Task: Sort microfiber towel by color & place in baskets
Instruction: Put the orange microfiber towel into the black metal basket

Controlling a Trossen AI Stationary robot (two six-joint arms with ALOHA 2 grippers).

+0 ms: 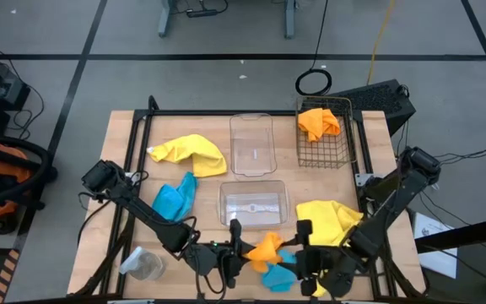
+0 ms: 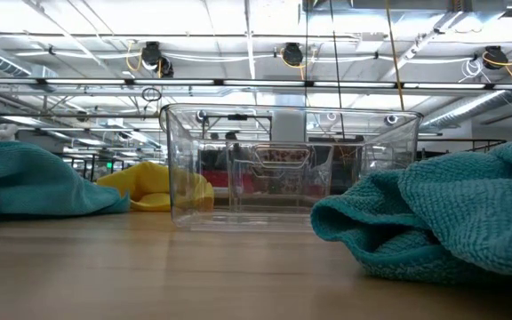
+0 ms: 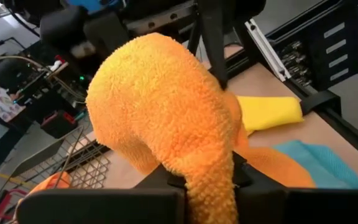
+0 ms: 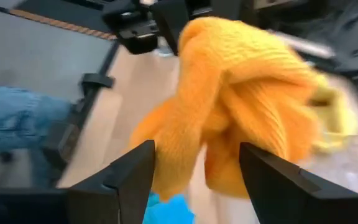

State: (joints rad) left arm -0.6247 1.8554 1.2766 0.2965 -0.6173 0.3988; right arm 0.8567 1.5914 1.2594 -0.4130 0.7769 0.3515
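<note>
My left gripper (image 1: 241, 247) is near the table's near edge, shut on an orange towel (image 1: 267, 247), which fills the left wrist view as a bunched lump (image 3: 166, 106). My right gripper (image 1: 300, 253) is open just right of it; its fingers (image 4: 129, 177) stand either side of the orange towel (image 4: 241, 106), and I see no touch. A turquoise towel (image 1: 278, 275) lies on the table under the orange one. A second orange towel (image 1: 319, 122) lies in the wire basket (image 1: 323, 154). Two yellow towels (image 1: 191, 154) (image 1: 327, 221) and another turquoise one (image 1: 174, 199) lie on the table. My left gripper pinches a gathered fold of the orange towel (image 3: 211, 177) between its two fingers, coming level from the table's left side. Several layers are bunched together in the hold. The rest of the towel bulges beyond the fingers, above the turquoise towel.
Two clear bins (image 1: 251, 145) (image 1: 253, 203) stand mid-table, one behind the other; the near one (image 2: 287, 169) shows in the low view. A small clear jar (image 1: 146, 264) sits near the left arm. The turquoise towel (image 2: 443, 222) lies close to the low camera.
</note>
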